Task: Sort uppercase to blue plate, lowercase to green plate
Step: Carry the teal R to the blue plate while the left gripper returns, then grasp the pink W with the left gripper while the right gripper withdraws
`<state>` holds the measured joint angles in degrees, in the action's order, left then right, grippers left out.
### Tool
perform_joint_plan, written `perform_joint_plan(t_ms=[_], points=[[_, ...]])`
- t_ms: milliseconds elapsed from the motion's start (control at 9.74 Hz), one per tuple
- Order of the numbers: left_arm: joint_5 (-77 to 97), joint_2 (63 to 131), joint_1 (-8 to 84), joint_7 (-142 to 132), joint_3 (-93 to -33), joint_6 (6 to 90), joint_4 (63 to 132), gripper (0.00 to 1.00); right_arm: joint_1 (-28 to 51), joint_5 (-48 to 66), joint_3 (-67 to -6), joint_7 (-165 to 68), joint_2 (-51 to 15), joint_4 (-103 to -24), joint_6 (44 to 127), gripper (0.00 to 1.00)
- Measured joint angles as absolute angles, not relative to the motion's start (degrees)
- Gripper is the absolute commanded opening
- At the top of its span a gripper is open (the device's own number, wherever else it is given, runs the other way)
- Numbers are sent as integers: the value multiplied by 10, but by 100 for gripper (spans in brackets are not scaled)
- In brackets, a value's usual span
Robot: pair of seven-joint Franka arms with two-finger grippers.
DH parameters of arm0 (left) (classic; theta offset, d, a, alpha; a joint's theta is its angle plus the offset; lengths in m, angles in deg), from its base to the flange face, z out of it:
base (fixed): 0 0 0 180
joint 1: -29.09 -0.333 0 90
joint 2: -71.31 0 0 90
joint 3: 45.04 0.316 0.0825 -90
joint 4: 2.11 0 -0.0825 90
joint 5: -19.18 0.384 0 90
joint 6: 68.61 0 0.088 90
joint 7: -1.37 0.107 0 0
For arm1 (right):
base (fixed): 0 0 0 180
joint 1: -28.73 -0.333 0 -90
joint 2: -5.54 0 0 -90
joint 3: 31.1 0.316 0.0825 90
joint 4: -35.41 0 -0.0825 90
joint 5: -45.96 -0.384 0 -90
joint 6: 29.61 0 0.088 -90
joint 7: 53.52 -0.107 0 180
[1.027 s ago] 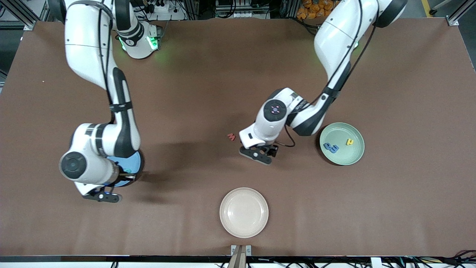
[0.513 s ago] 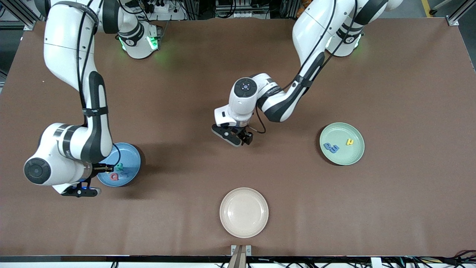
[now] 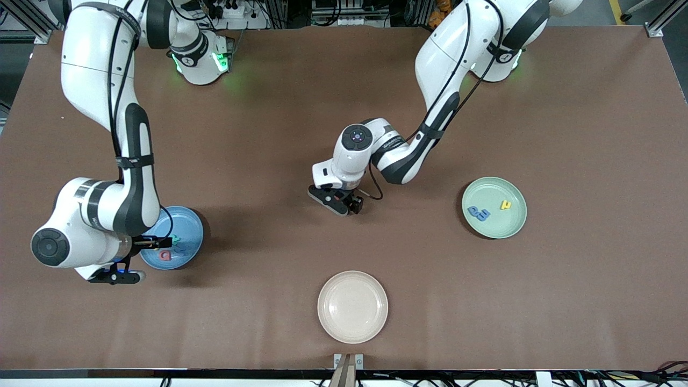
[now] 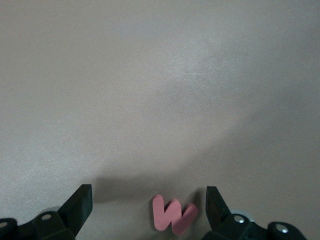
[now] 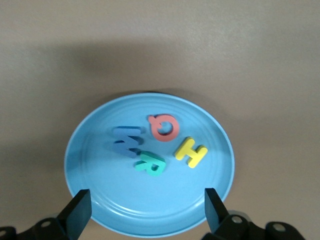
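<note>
The right gripper (image 5: 145,210) hangs over the blue plate (image 3: 189,223), which lies toward the right arm's end of the table, and its jaws stand wide apart with nothing between them. On this plate lie all four capitals close together: the blue W (image 5: 126,141), the red Q (image 5: 164,127), the yellow H (image 5: 191,152) and the teal-green R (image 5: 150,164); the W touches the R, and the Q is just beside the W. The left gripper (image 4: 147,210) is low over the middle of the brown table (image 3: 301,97), its jaws open too, and the pink lowercase letter (image 4: 172,215) lies flat on the table between the two fingers (image 4: 80,205), touching neither of them. In the front view this letter is hidden under the left arm's hand. The green plate (image 3: 510,220) lies toward the left arm's end of the table, well apart from the left gripper, and it holds two blue lowercase letters (image 3: 478,213), touching each other, and one yellow lowercase letter (image 3: 506,205) near them. A cream plate (image 3: 352,307) stands nearer to the front camera than both other plates, and nothing lies in it.
</note>
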<state>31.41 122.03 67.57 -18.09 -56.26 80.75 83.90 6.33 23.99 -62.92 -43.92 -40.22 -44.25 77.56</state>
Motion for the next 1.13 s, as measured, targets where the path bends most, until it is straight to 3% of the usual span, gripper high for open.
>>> perform_joint_plan(t_ms=[821, 1129], points=[[381, 1223, 696, -179, -551, 798, 837, 100, 59, 235, -637, -418, -373, -449, 787, 100], [382, 1223, 699, -179, -551, 796, 838, 100, 172, 344, -491, -449, -297, -480, 788, 100]])
